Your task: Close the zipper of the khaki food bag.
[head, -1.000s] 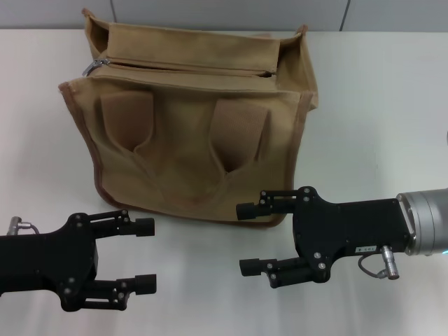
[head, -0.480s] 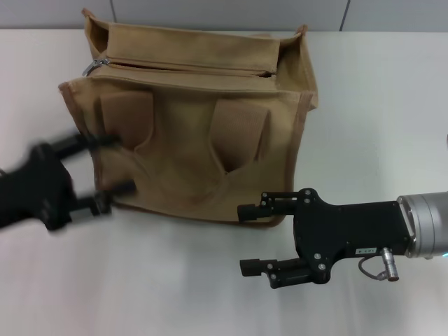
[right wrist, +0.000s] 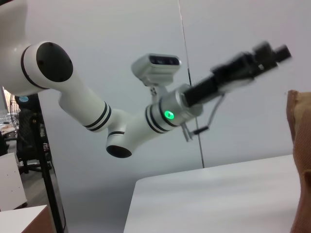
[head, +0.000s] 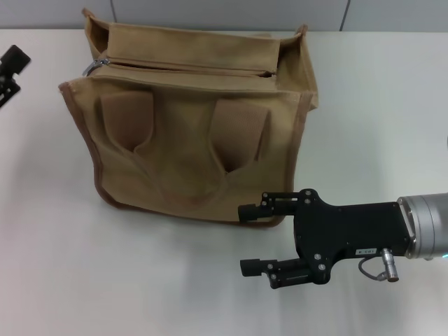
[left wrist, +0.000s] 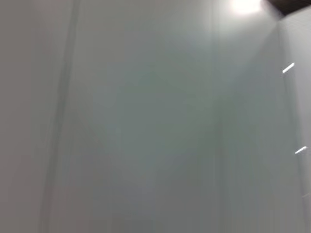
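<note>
The khaki food bag [head: 189,150] stands upright on the white table, its two handle straps facing me. The zipper [head: 182,68] runs across its top panel, with the silver pull tab [head: 95,66] at the bag's left end. My left gripper [head: 8,70] is raised at the far left edge of the head view, left of the bag and apart from it, with its fingers spread; it also shows blurred in the right wrist view [right wrist: 262,56]. My right gripper [head: 245,239] is open and empty, low in front of the bag's lower right corner. The left wrist view shows only a grey wall.
The white table [head: 140,280] extends in front of and to the right of the bag. A grey wall stands behind the table. In the right wrist view the bag's edge [right wrist: 300,145] shows, along with my white left arm [right wrist: 141,124].
My left gripper has swung up from the front left of the table, past the bag's left side, to the far left edge. The right gripper and the bag have not moved.
</note>
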Controlling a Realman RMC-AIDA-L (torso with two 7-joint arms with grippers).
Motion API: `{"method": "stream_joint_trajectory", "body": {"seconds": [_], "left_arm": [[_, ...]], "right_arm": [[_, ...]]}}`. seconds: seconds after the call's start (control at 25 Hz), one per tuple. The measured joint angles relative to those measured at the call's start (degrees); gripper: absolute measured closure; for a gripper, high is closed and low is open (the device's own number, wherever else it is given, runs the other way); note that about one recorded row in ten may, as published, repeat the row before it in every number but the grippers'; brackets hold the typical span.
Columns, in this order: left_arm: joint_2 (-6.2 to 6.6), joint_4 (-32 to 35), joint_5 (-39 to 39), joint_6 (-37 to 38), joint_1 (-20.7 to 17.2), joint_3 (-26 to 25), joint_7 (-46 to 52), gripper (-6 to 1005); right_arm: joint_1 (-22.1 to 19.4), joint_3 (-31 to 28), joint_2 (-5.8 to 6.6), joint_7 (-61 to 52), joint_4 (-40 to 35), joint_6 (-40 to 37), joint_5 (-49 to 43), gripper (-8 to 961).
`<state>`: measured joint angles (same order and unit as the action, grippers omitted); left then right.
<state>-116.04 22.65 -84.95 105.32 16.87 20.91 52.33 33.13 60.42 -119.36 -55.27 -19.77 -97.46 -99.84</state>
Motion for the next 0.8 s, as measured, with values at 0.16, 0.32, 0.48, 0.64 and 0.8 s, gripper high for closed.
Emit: {"method": "stream_joint_trajectory", "body": {"seconds": [0.16, 0.32, 0.48, 0.64, 0.8], "left_arm": [[1.38, 0.2, -1.23, -11.07, 0.38, 0.37, -1.56, 201], [2.22, 0.27, -6.23, -15.42, 1.66, 1.57, -3.36, 202], [2.3, 0.48, -12.85, -16.29, 4.0, 2.43, -4.16, 203], [1.5, 1.01, -17.12, -18.04, 6.36, 2.57, -5.23, 204], [1.05, 1.08, -17.75, -20.22, 7.59, 2.41, -6.43, 204]], "right_arm": [[0.0, -0.01, -0.05, 0.0, 0.24, 0.01, 0.08, 209], [0.0, -0.06, -0.06, 0.0, 0.37, 0.01, 0.08, 209], [0.01, -0.04, -0.09, 0.0, 0.37, 0.01, 0.09, 209], [0.0, -0.13, -0.09, 0.0, 0.36, 0.0, 0.1, 209], [0.0, -0.09, -0.09, -0.08, 0.35, -0.01, 0.13, 209]]}}
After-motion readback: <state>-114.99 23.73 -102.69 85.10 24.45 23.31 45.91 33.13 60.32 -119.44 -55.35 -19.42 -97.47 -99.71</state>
